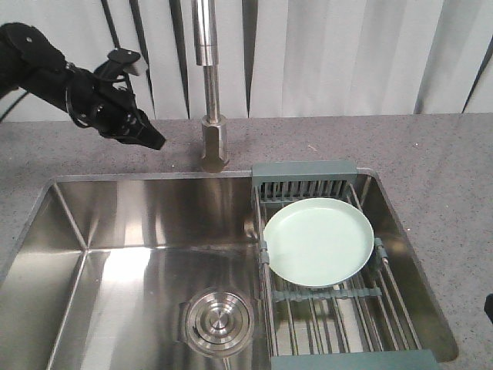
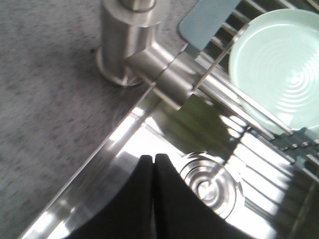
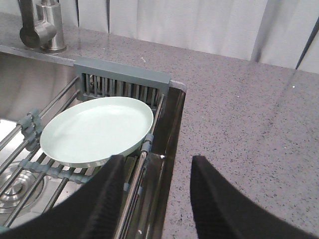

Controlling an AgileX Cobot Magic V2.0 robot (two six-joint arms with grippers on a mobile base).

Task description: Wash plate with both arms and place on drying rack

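The pale mint-green plate (image 1: 318, 240) lies flat on the drying rack (image 1: 339, 304), which spans the right side of the sink (image 1: 139, 231). My left gripper (image 1: 156, 141) hovers above the counter at the back left, near the faucet, with its jaws shut and nothing between them. In the left wrist view the shut left gripper (image 2: 153, 157) points down over the sink's back rim, with the plate (image 2: 279, 64) at upper right. My right gripper (image 3: 158, 162) stands open above the counter right of the sink, away from the plate (image 3: 97, 129) and the rack (image 3: 122, 79). It holds nothing.
A steel faucet (image 1: 209, 100) rises behind the sink's middle. The round steel drain (image 1: 219, 320) sits in the sink floor left of the rack. Speckled grey counter (image 1: 431, 154) surrounds the sink, and pale curtains hang behind.
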